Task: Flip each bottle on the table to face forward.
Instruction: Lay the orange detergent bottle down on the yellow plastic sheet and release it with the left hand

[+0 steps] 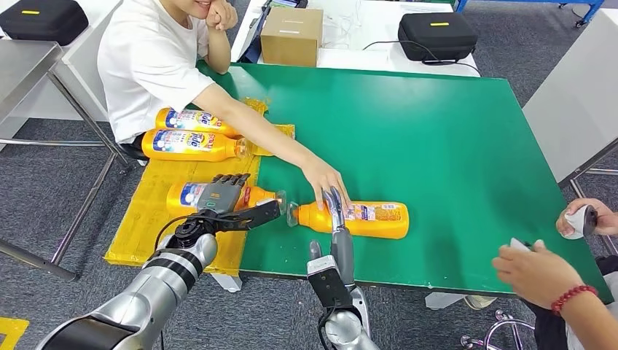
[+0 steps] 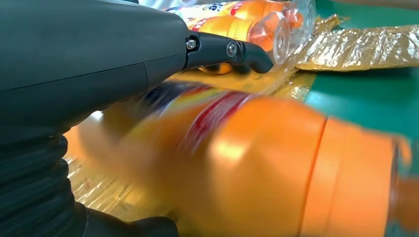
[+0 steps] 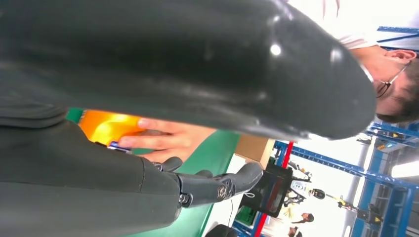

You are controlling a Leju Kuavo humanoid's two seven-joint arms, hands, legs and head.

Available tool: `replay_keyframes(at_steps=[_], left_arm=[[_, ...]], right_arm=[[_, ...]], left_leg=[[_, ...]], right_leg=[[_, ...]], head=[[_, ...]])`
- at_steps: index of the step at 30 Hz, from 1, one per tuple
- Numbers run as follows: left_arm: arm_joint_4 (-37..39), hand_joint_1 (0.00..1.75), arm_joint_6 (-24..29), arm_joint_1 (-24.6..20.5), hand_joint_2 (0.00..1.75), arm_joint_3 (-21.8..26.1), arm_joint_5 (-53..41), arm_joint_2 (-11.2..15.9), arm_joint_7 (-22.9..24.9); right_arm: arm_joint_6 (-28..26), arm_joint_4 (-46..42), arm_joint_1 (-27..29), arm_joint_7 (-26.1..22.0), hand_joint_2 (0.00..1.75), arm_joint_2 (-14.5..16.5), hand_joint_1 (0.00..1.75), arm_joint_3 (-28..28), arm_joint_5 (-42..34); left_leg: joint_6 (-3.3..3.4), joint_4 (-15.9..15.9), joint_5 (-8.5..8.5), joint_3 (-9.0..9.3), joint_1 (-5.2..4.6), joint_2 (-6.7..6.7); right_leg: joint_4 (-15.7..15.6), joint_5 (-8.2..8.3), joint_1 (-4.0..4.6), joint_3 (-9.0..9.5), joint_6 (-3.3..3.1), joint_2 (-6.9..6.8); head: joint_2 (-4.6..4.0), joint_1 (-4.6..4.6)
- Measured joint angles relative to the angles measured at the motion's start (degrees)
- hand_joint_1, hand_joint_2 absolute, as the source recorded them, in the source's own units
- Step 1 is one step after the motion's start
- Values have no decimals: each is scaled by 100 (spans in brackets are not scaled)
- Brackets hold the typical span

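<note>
Several orange bottles lie on their sides. Two of them [image 1: 191, 133] rest at the back of the yellow mat [image 1: 138, 226]. My left hand [image 1: 222, 195] lies over a third bottle [image 1: 255, 195] on the mat, fingers across its far side and thumb along the near side; close up, this bottle [image 2: 257, 163] is blurred under the hand. A fourth bottle [image 1: 364, 219] lies on the green table [image 1: 437, 146], cap pointing left. My right hand [image 1: 337, 219] stands at it with fingers straight, holding nothing. A seated person's hand [image 1: 324, 179] presses on that bottle [image 3: 104, 126].
A cardboard box [image 1: 291, 35] and a black case [image 1: 437, 35] sit on the white table behind. A second person's hands [image 1: 539, 273] hover at the table's right front corner. Crumpled gold wrap [image 1: 275, 130] lies beside the mat. A metal table [image 1: 22, 65] stands left.
</note>
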Motion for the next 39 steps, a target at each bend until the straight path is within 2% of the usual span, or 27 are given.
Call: replay_keyframes(at_steps=[6, 10, 13, 19, 22, 27, 33, 35, 37, 39], left_arm=[[78, 0, -380, -92, 175, 98, 357, -12, -205], [70, 0, -654, -127, 175, 177, 715, -30, -751], [-50, 0, -1086, -111, 175, 249, 1317, -65, -1224], [-677, 0, -2037, 92, 175, 259, 2630, -93, -1696], [-1236, 0, -2254, 282, 175, 182, 3292, -21, -1769], [-2227, 0, -2115, 631, 175, 44, 3977, 95, -1804], [-3742, 0, -1230, 1100, 175, -123, 4614, 164, -1777], [-4113, 0, -887, 1211, 175, -143, 4826, 171, -1845], [-4488, 0, -402, 1318, 175, -111, 5245, 168, -1990], [-4934, 0, -63, 1451, 175, -8, 5812, 168, -2092]], right_arm=[[-5, -13, 0, 0, 0, -3, 0, -4, -112], [-35, -58, -2, 0, 0, -26, 0, 13, -333], [-63, -79, -3, 0, 0, -59, 0, 85, -444], [-230, -80, -9, 0, 0, -149, 0, 269, -581], [-291, -81, -12, 0, 0, -210, 0, 303, -609], [-358, -99, -4, 0, 0, -296, 0, 352, -605], [-568, -113, 8, 0, 0, -358, 0, 394, -427], [-680, -102, 5, 0, 87, -369, 0, 420, -159], [-793, -80, 2, 5, 175, -397, 0, 435, 441], [-836, -68, 31, 84, 175, -440, 0, 380, 1278]], left_leg=[[0, 0, 0, 16, 0, -3], [0, 0, 0, 23, 0, -5], [0, 0, 1, 24, -1, -5], [1, 1, 1, 20, -1, -4], [1, 1, 1, 15, 0, -4], [0, 1, 0, -1, 1, -3], [0, 1, 0, -8, 0, -4], [0, 1, 0, -9, 0, -4], [0, 1, 0, -9, 0, -1], [0, 1, -1, -8, 0, 0]], right_leg=[[1, 0, 0, 17, 0, -2], [0, -1, -1, 25, 0, -3], [0, -1, -1, 26, 0, -3], [1, 1, -1, 22, 1, -1], [1, 0, 0, 16, 0, -1], [1, 0, 1, 1, 0, -1], [0, -1, 0, -5, 0, -3], [0, -1, 0, -6, 0, -2], [0, -1, 1, -7, 0, 0], [0, -1, 1, -7, 0, 1]], head=[[0, -2], [0, -1], [0, -1], [0, -1], [0, -2], [0, -1], [0, -1], [0, 0], [0, -1], [0, -2]])
